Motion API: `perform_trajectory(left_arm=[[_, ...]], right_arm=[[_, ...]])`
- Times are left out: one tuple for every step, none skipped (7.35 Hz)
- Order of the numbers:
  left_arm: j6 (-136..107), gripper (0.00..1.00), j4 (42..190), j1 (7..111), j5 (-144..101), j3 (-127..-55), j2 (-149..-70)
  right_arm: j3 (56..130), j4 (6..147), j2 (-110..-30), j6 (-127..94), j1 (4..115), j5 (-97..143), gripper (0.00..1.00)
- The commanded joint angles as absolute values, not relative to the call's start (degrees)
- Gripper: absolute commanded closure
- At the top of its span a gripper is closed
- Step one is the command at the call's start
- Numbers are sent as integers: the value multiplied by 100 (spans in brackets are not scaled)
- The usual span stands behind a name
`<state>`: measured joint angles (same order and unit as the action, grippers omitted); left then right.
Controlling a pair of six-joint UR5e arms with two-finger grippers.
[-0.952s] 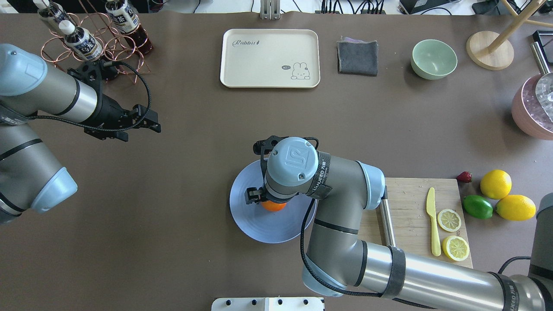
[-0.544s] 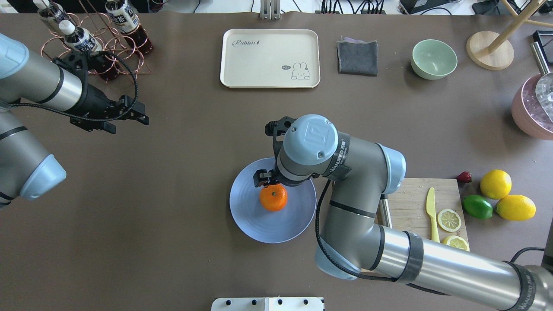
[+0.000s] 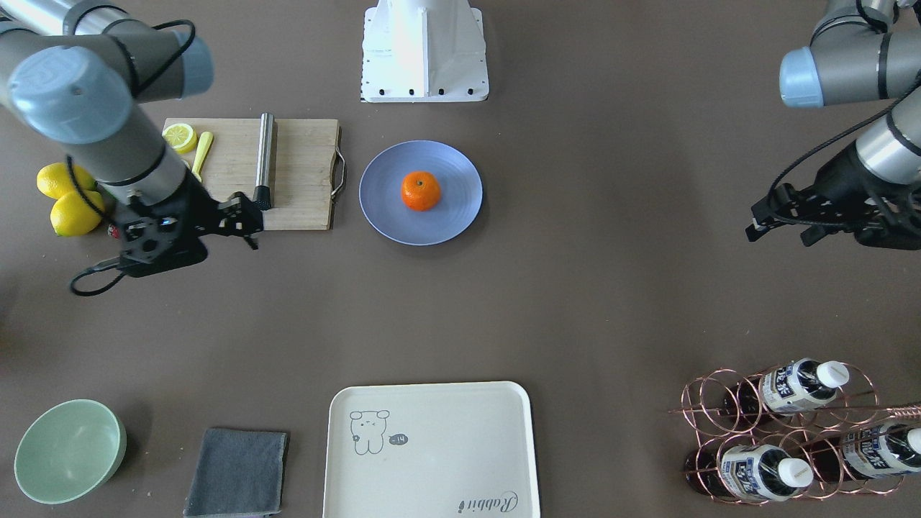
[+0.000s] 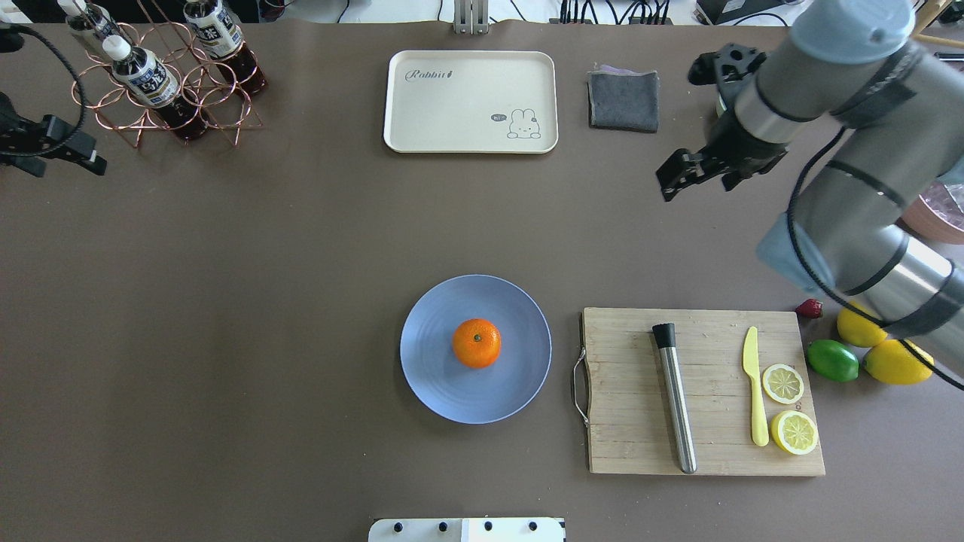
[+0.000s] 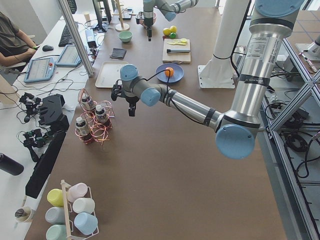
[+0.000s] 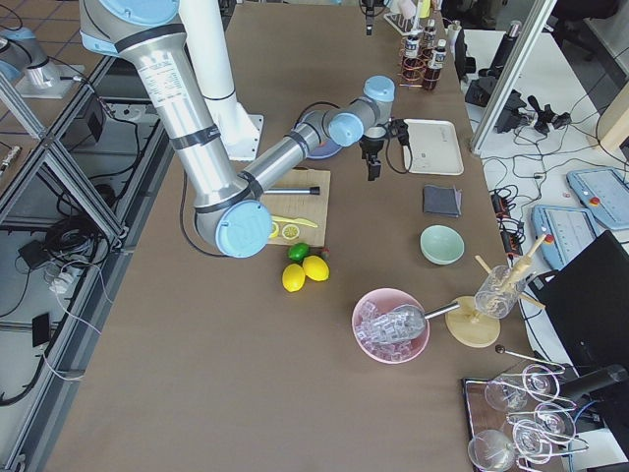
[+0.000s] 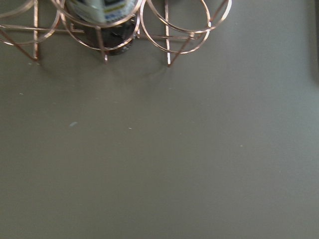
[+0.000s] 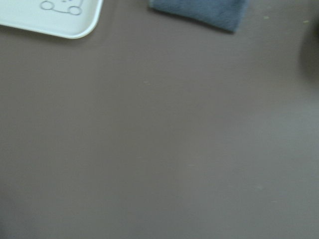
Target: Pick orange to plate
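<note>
The orange [image 4: 477,342] sits by itself in the middle of the periwinkle-blue plate [image 4: 429,384], stem dimple up; the front-facing view shows the same orange [image 3: 421,191] on the plate [image 3: 381,212]. Nothing touches it. My right gripper [image 4: 694,187] hangs open and empty well off to the far right, near the grey cloth; in the front-facing view this right gripper [image 3: 255,224] is beside the cutting board. Far out at the table's left edge, next to the bottle rack, my left gripper [image 4: 90,158] stands open and empty, and the left gripper [image 3: 777,236] shows again in the front-facing view.
A wooden cutting board [image 4: 625,391] right of the plate holds a steel rod [image 4: 674,399], a yellow knife [image 4: 755,391] and lemon slices. Lemons and a lime [image 4: 832,360] lie beyond it. Cream tray [image 4: 471,102], grey cloth [image 4: 623,99], green bowl [image 3: 68,450] and bottle rack [image 4: 166,83] line the far side.
My right gripper let go of the orange on the plate, then lifted and swung away to the far right. My left arm drew back toward the left edge.
</note>
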<state>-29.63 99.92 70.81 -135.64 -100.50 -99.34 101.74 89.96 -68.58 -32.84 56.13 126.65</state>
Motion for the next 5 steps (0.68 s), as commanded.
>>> perform_trajectory(left_arm=[[-363,3,8935,8283,-13658,-9688,-9616],[388,3,8704,8740,-13658,-9372,-9624],[639,3,8623,8936,-13719,-9108,-9633],[650,3,8648,8956,-13946,-8914,-9607],[685,3,8683,8973,-13983,-8903,-9572]], right_arm=[[10082,9009,-7959,-1587,6746,13042,0],[9890,9000,-8320,-1121,7020,13052,0],[9809,9009,-8619,-551,7336,13043,0],[9591,8983,-8796,-23,7756,13078,0],[9545,9000,-8885,122,7883,13235,0]])
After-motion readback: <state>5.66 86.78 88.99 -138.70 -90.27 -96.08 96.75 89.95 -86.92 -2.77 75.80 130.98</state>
